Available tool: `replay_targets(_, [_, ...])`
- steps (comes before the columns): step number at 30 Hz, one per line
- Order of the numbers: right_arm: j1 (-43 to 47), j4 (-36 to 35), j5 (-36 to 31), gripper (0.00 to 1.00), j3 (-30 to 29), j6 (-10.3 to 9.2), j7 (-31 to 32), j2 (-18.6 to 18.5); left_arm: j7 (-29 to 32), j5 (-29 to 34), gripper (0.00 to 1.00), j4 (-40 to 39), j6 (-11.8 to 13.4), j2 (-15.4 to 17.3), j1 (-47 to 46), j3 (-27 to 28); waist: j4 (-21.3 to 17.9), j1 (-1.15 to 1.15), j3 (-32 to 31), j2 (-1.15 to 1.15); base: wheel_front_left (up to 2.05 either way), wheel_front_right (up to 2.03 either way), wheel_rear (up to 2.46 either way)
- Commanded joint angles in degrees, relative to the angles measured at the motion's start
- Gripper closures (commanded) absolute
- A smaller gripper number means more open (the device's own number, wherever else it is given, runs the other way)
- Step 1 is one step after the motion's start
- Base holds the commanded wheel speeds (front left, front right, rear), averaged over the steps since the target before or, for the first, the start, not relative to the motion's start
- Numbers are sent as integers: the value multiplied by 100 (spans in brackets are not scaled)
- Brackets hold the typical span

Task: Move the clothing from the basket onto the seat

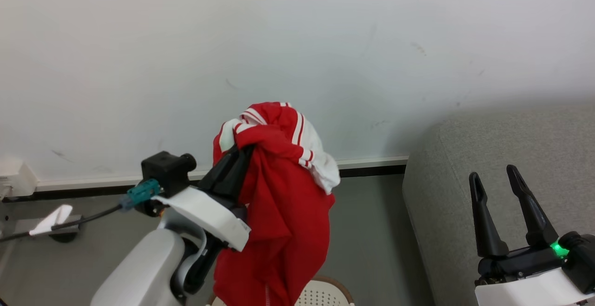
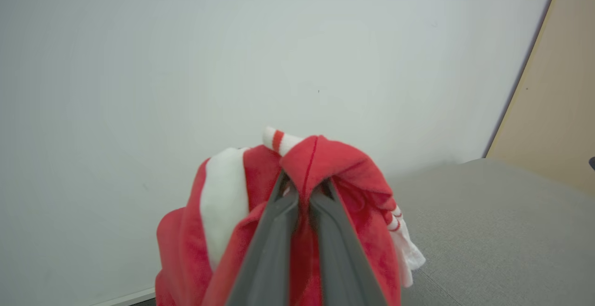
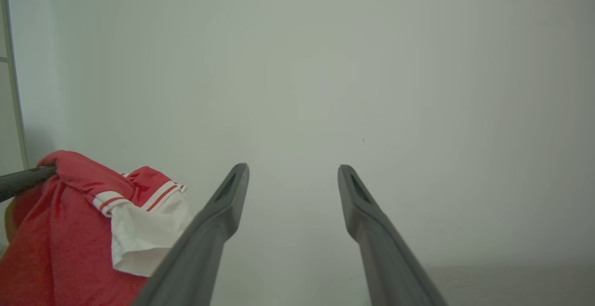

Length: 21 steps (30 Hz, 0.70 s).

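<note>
The left tool [image 1: 239, 155] clamps the clothing [image 1: 283, 203] at centre frame; the seat [image 1: 441, 189] lies rightward, by the wide-spread right tool [image 1: 492, 173].

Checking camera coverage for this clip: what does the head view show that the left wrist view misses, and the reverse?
Head view adds the basket below the hanging red-and-white garment, the open right gripper and the grey floor. Left wrist view adds a beige panel beside the white wall. Both show the left gripper shut on that garment, the grey sofa and that wall.
</note>
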Motion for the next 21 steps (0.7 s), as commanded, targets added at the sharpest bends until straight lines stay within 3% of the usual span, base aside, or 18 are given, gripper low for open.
replay_targets(1, [93,13,41,0,17,-12,6,-10,38,34,100,-114,33,73,-72,19,2,0,13,0,0,0,0])
replay_targets(13, [107,75,275,0,738,-12,6,-165,322,18,100,-825,273,156,-139,54,-72,0,257,0,0,0,0])
replay_targets(21, [-70,468,613,0,2025,-12,6,-223,263,-51,100,-655,247,83,-177,20,-92,0,266,0,0,0,0])
